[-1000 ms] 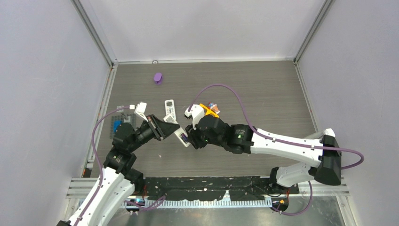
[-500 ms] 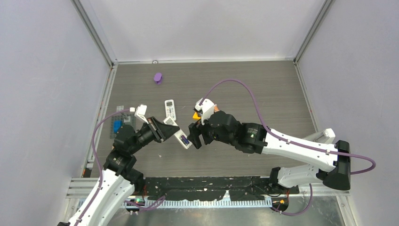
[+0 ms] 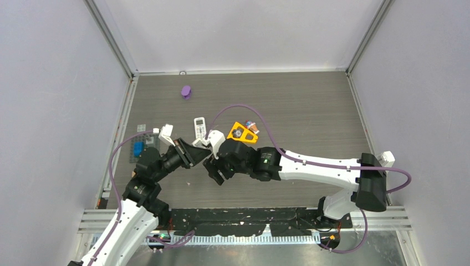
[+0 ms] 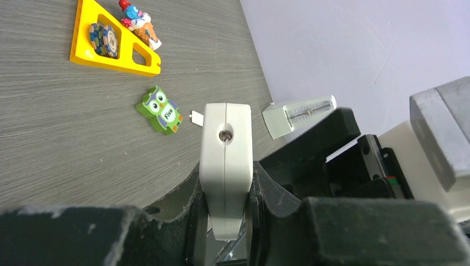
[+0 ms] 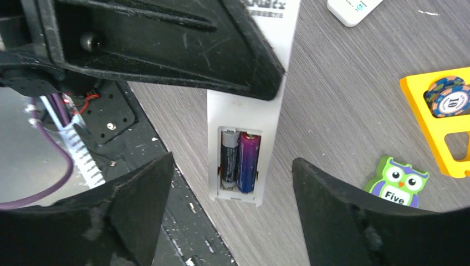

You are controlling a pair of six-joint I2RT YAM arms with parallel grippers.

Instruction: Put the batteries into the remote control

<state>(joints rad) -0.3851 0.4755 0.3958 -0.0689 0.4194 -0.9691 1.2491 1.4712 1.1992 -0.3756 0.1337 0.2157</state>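
Note:
My left gripper (image 4: pixel 226 191) is shut on the white remote control (image 4: pixel 225 145), which it holds edge-on above the table. In the right wrist view the remote control (image 5: pixel 242 111) shows its open compartment with two batteries side by side, one dark (image 5: pixel 228 160) and one purple (image 5: pixel 249 162). The right gripper (image 5: pixel 231 162) hovers over that compartment, open, with nothing between its fingers (image 5: pixel 141 208). From the top, the right gripper (image 3: pixel 214 169) covers most of the remote beside the left gripper (image 3: pixel 191 152).
A second white remote (image 3: pixel 199 128) lies flat behind the grippers. A yellow triangle (image 3: pixel 244 133) with a poker chip (image 5: pixel 446 95), a small toy figure (image 4: pixel 138 22) and a green owl block (image 5: pixel 398 180) lie to the right. A purple object (image 3: pixel 186 91) sits far back.
The right gripper drew away to the right with its jaws opening, then came back left and now hangs over the remote's battery end. The left gripper and remote stayed in place.

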